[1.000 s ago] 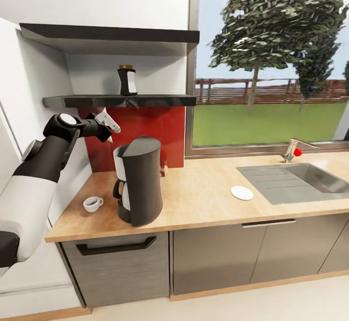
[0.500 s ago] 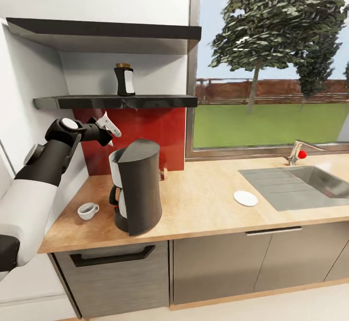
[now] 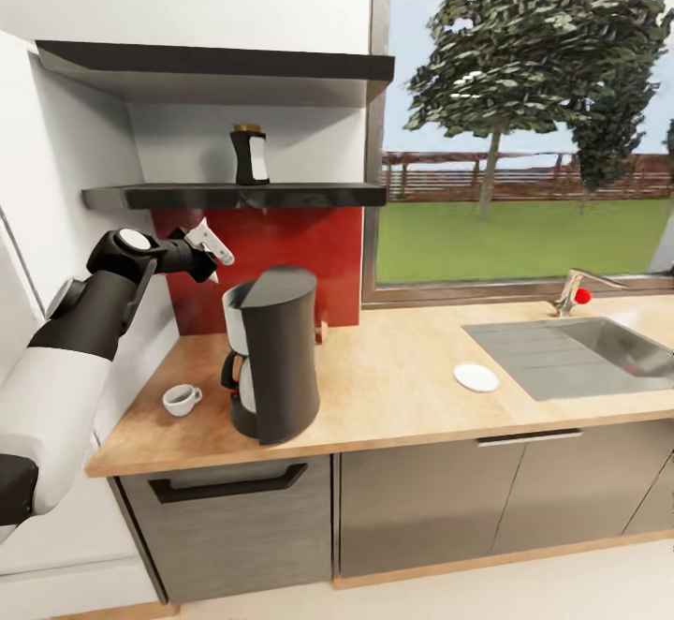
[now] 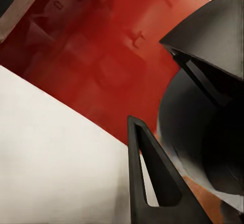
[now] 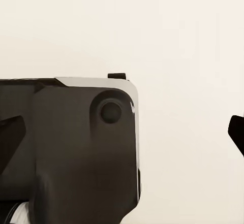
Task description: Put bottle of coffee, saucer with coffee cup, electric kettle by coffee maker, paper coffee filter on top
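Wooden worktop [image 3: 393,386] carries a cup [image 3: 181,399] far left; above it the left hand [image 3: 212,247], whether open or closed I cannot tell, hangs beside the coffee maker [image 3: 271,353]. The coffee bottle [image 3: 249,155] stands on the shelf [image 3: 234,195] above, probably rigid, light and smooth, so best gripped around its middle.

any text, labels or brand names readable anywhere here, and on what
No text can be read in these pictures.
bottle of coffee on the shelf: a pale label, too small and blurred to read.
coffee maker: no marking shows.
coffee cup and saucer: plain white.
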Controlling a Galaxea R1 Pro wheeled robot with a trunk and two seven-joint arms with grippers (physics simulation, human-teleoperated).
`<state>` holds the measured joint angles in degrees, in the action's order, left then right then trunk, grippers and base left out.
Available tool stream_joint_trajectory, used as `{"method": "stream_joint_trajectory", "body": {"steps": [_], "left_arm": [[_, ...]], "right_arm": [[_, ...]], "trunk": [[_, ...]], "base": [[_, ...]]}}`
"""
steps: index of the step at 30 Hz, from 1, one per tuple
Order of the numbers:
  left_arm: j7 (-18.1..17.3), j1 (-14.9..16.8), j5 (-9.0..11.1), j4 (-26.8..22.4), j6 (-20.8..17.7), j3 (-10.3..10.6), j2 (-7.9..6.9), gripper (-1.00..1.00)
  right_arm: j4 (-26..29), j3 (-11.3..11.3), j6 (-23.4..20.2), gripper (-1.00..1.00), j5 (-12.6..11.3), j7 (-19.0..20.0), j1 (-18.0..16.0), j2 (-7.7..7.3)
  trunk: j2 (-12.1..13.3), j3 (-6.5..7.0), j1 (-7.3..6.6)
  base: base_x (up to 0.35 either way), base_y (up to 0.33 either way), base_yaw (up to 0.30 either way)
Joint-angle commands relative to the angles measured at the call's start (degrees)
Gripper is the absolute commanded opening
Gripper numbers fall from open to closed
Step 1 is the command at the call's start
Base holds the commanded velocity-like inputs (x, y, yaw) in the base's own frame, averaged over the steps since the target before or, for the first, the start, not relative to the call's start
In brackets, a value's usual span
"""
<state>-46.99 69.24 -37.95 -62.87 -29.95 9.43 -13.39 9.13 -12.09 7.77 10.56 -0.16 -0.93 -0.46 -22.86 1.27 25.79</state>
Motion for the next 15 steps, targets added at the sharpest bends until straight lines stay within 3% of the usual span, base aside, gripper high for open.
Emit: {"method": "stream_joint_trajectory", "body": {"steps": [1,9,15], "left_arm": [[-0.2,0.0,-0.4,-0.1,-0.2,0.1,-0.05,-1.0],[-0.1,0.0,-0.4,-0.1,-0.2,0.0,-0.05,-1.0],[-0.1,0.0,-0.5,-0.1,-0.2,0.1,-0.05,-1.0]], "right_arm": [[-0.1,-0.5,0.2,1.0,0.6,0.0,0.0,0.02],[-0.1,-0.5,0.2,1.0,0.6,0.0,0.0,0.02],[-0.1,-0.5,0.2,1.0,0.6,0.0,0.0,0.02]], "trunk": [[-0.1,-0.03,-0.01],[-0.1,-0.03,-0.01],[-0.1,-0.03,-0.01]], "base": [[-0.277,0.182,0.0],[-0.224,0.181,-0.015],[0.003,0.028,-0.22]]}}
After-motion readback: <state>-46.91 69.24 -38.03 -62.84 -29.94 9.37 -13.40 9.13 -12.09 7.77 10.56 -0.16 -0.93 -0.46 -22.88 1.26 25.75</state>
